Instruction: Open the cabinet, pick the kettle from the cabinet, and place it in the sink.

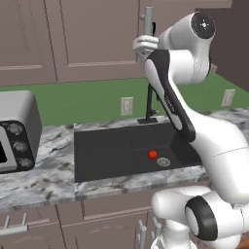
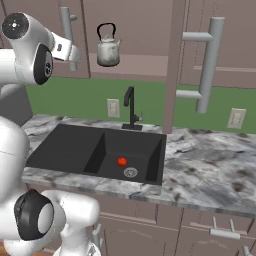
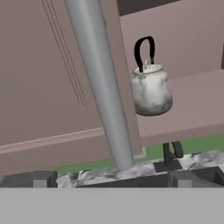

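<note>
You see the grey bar handle [image 3: 103, 87] of the closed cabinet door [image 3: 43, 78] directly ahead. The kettle [image 3: 151, 89] stands upright on the shelf [image 3: 192, 100] to its right, above the faucet [image 3: 172, 153].

Grey marbled table [image 2: 210, 172], with the dark sink [image 2: 75, 145] set into it and a black faucet [image 2: 131, 107] at the back rim. Small red ball [image 2: 122, 161] beside the round drain [image 2: 130, 172]. Toaster oven [image 1: 17, 129] at left. Kettle [image 2: 108, 47] upright on the cabinet shelf [image 2: 142, 67].
</note>
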You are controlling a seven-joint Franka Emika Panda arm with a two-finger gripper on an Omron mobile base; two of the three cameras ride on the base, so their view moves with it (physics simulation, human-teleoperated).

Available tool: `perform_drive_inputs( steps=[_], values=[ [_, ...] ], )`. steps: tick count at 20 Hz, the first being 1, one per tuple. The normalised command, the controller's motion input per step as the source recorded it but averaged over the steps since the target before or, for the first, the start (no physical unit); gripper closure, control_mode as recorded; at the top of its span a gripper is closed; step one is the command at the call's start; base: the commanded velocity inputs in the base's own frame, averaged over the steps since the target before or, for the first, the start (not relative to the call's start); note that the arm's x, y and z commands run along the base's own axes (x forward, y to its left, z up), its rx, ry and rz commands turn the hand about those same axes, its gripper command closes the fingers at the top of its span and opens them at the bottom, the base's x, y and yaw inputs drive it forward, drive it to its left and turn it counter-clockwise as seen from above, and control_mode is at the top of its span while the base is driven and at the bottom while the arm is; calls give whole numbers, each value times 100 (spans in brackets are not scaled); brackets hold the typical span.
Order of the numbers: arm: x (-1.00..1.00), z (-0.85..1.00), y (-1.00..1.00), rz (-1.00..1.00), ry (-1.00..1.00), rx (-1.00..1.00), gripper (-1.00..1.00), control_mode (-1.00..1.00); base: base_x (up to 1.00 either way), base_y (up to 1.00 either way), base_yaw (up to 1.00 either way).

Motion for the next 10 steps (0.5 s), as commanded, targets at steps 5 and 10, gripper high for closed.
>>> perform_drive_inputs(
  steps=[5, 10],
  values=[
    [45, -4, 3, 0, 0, -14, -100, -100, 0, 0, 0],
    [49, -6, 0, 0, 4, -12, -100, -100, 0, 0, 0]
  ],
)
